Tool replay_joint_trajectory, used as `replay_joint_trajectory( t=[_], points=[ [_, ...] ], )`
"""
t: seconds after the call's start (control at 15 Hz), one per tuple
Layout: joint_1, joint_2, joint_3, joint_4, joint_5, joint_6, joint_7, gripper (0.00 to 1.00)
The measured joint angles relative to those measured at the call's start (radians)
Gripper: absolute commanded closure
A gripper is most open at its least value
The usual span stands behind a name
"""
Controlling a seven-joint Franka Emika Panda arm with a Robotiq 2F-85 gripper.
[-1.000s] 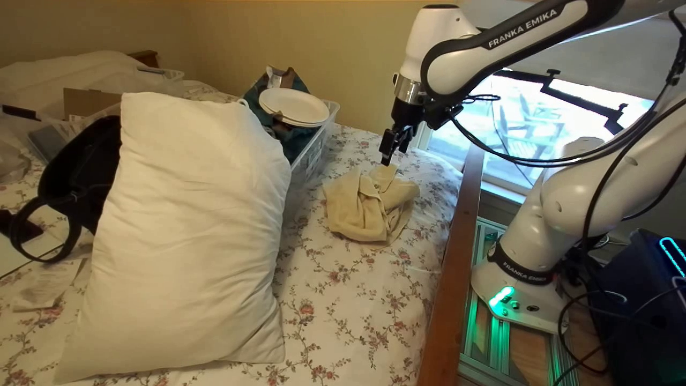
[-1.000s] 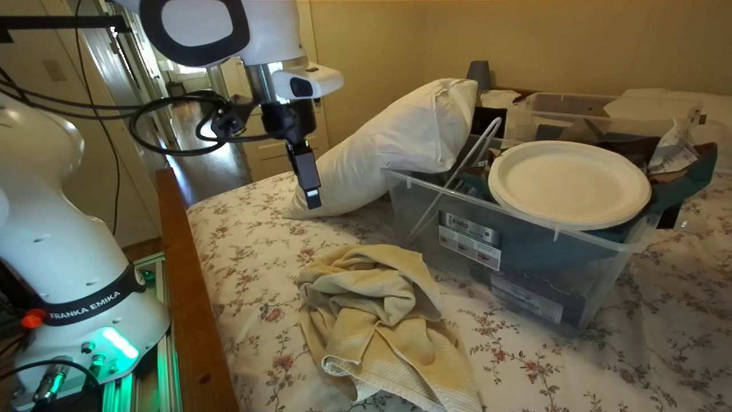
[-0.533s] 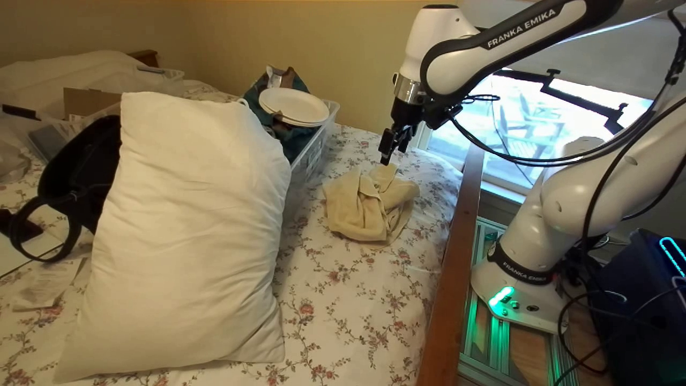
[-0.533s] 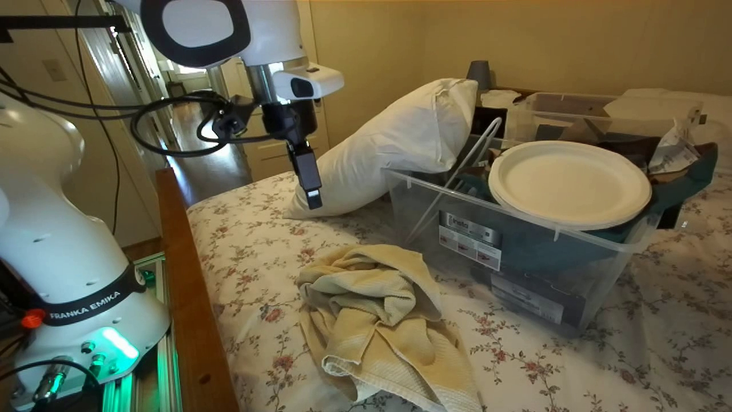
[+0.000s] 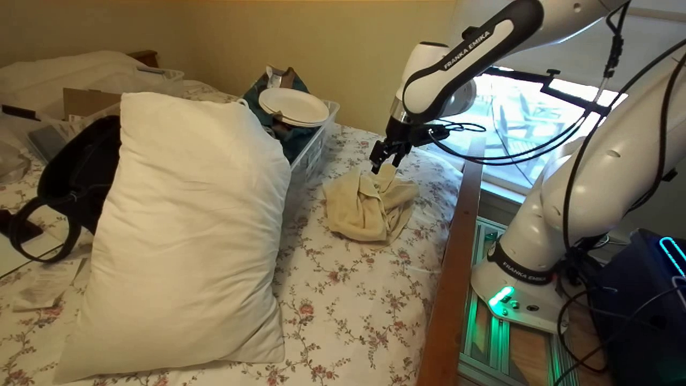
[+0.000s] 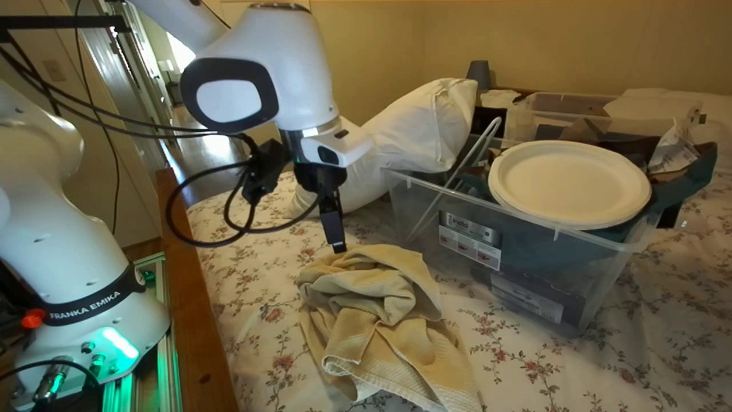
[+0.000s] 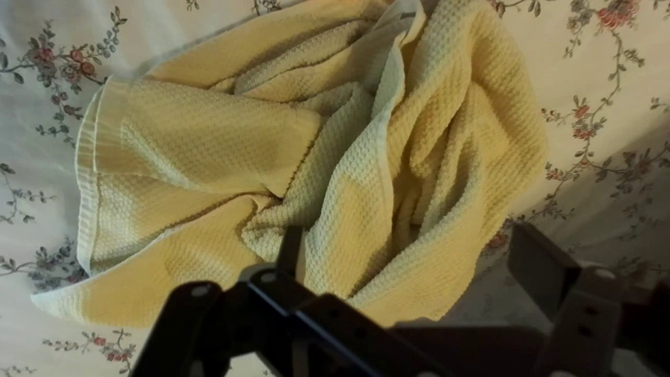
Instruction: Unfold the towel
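Observation:
The towel (image 6: 394,309) is a crumpled heap of cream-yellow, waffle-textured cloth on the bed, seen in both exterior views. Several folds overlap in it, and a hemmed edge shows at the left in the wrist view, where the towel (image 7: 209,136) fills much of the picture. My gripper (image 7: 407,233) is open, its fingers wide apart and nothing gripped. In that view one finger overlaps the cloth while the opposite one lies over bare sheet. Low over the towel's far side hangs the gripper (image 5: 385,167) in an exterior view; whether a fingertip touches cloth I cannot tell.
A clear plastic bin (image 6: 514,257) with white plates (image 6: 572,183) stands beside the towel. The large white pillow (image 5: 198,230) leans near it. A wooden bed rail (image 5: 450,289) runs between the floral sheet (image 5: 343,316) and the robot base.
Over the last half second my arm has come down and reached further out, bringing the gripper close above the towel. The towel lies as before, and the gripper has stayed open.

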Motion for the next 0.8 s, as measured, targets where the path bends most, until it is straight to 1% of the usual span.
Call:
replay_joint_trajectory(
  t=[0.13,0.27,0.47,0.53,0.67,0.8],
  points=[
    [0.021,0.091,-0.005,0.014,0.078,0.042,-0.032,0.00],
    [0.044,0.169,-0.002,0.032,0.154,0.057,-0.074,0.00],
    [0.048,0.268,0.017,0.058,0.191,0.118,-0.120,0.00],
    [0.046,0.299,0.022,0.065,0.189,0.152,-0.127,0.06],
    [0.045,0.360,0.022,0.075,0.188,0.233,-0.151,0.32],
    [0.043,0.414,0.022,0.083,0.189,0.308,-0.176,0.48]
  ],
)
